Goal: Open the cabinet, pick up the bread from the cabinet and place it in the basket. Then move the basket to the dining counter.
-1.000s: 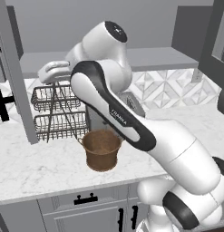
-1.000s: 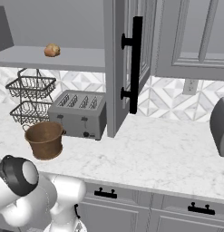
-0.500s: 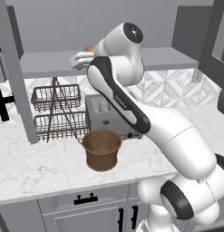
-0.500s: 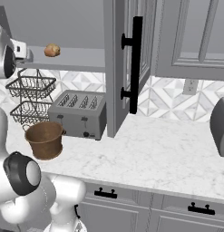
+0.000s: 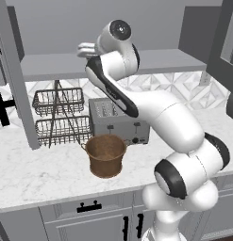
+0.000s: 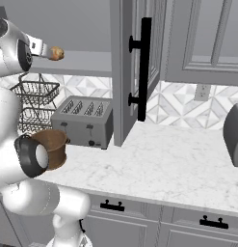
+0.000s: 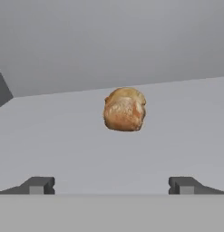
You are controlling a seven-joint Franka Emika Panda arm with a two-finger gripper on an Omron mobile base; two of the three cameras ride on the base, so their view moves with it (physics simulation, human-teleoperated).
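The gripper stands wide open — in the hand view its two dark fingertips rise far apart at the bottom, with nothing between them. It holds nothing and touches nothing. The bread, a small tan-orange lump, sits ahead of the tips on the grey shelf, roughly centred between them but apart from both.

In the right base view the bread lies on the shelf just beside the end of the white hand, set back from the shelf's front edge. In the left base view the hand reaches up to shelf level inside the cabinet, whose doors stand open; one door with its long black bar handle hangs edge-on in the right base view.

Below the shelf, on the white marble worktop, the basket stands upright in front of a grey toaster — just beside it, whether touching I cannot tell. A two-tier wire rack stands to the toaster's side, against the patterned backsplash. Base cabinets with short black handles run under the worktop.

No brand, label or writing can be read on the toaster, the arm or the cabinets.
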